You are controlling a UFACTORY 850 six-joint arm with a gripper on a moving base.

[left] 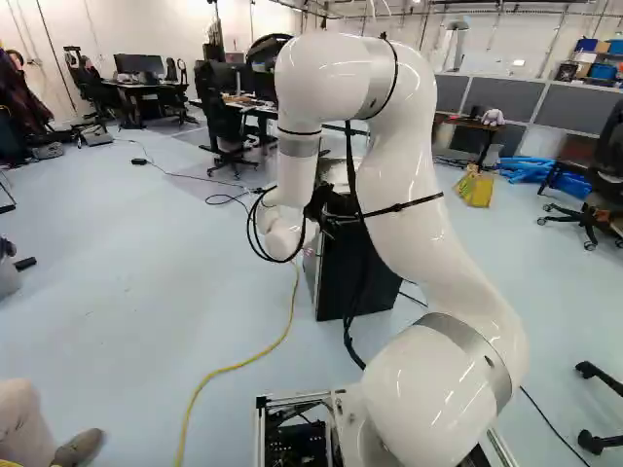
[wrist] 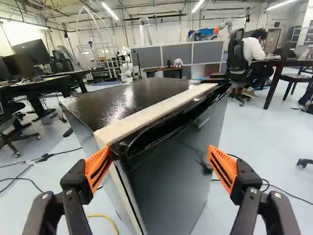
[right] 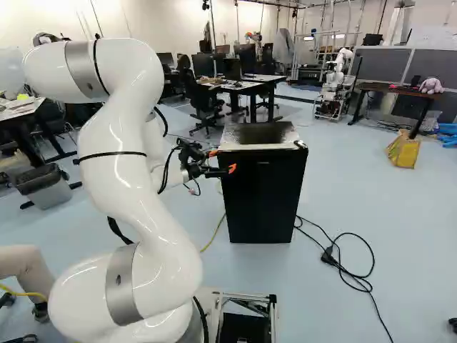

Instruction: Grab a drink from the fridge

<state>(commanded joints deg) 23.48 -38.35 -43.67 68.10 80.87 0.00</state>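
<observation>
Wrist view has the claw [wrist: 159, 155] wide, one pad [wrist: 98, 169] by a corner of the fridge [wrist: 132, 100] ahead, the drink unseen: seat it behind the door [wrist: 171, 186] before pulling in a slow arc.

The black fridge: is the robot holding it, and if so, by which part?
Nothing is held: the tool stands open at the fridge door, its orange pads wide apart.

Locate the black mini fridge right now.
The fridge stands on the floor, just right of the middle in the right base view, with the open claw at its upper left corner there.
</observation>
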